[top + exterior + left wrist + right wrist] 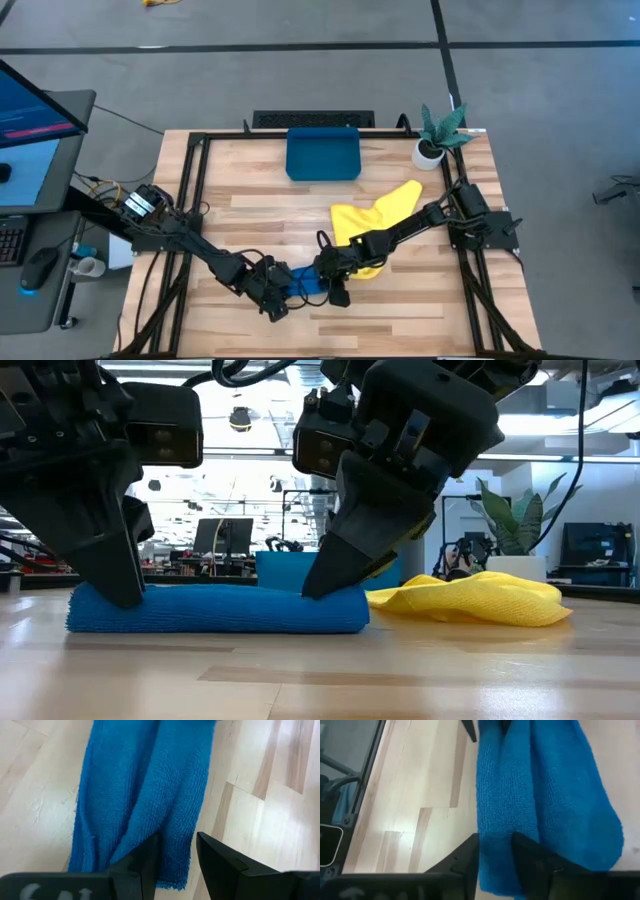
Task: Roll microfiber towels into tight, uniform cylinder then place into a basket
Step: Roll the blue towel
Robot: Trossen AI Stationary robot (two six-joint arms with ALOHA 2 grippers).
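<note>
Tabletop point(250, 215): rolled blue towel point(215, 610), both tools.

Blue towel point(215, 610): rolled into a long low cylinder, lying flat on the wood near the front edge, axis running left-right. Terry texture, seam/fold lines along the length; ends a bit uneven, not fully tight. Mostly hidden from above, only a short blue strip showing.

Yellow towel point(372, 220): unrolled, crumpled heap w/ one corner stretched toward the back right, approx mid-table. Just beside the blue roll's right end in the low view; touching or not, can't tell.

Basket point(323, 155): shallow dark-blue rect tray, low walls, upright at back centre, well apart from both towels. Nothing visible inside.
</note>
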